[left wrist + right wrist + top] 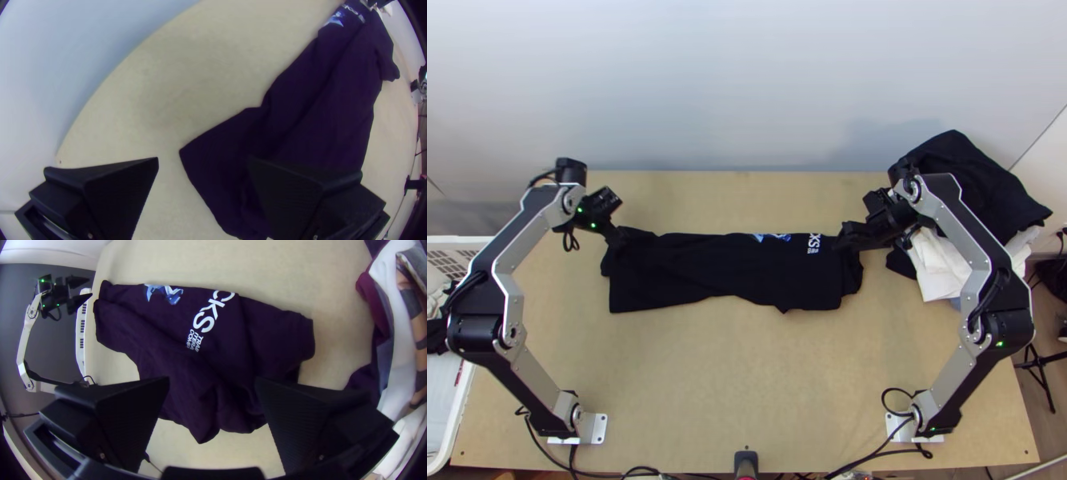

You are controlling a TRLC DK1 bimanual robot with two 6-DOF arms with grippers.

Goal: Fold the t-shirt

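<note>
Over the light wooden table [747,384], the left tool [203,158] and right tool [212,378] gape wide near opposite ends of the black t-shirt [723,272], laid out as a long strip. It should handle light and limp, best pinched at its end corners. The left arm [539,380] and right arm [947,372] bend inward.

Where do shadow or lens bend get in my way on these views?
Top view: a soft shadow on the wall by the clothes pile; the black shirt hides most of its own folds. Left wrist view: the table edge bows, corners dark. Right wrist view: dark corners, no glare on the print.
</note>
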